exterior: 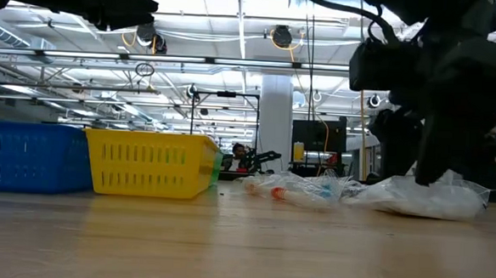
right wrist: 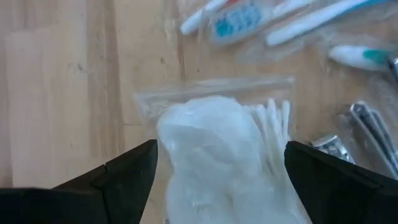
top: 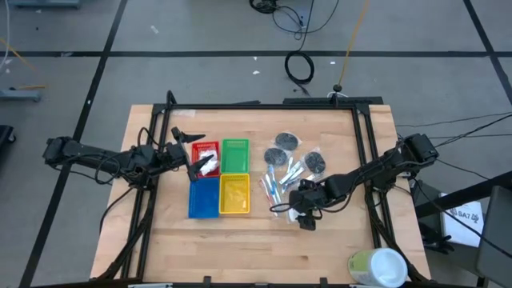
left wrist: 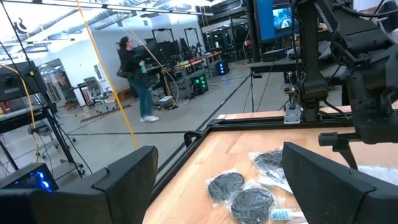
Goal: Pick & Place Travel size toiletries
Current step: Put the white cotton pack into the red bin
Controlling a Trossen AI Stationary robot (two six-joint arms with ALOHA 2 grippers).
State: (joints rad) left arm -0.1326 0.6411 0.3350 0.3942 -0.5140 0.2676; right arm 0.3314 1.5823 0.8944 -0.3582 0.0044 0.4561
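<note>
Packet (right wrist: 214,155) (white) between right gripper (right wrist: 217,171) fingers

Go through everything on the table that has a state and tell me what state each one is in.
Left claw: open, over the red tray.
Right claw: open, straddling a clear bag, not closed on it.
Red tray: holds a white packet.
Yellow tray: upright.
Dark grey discs: lying flat.
</note>
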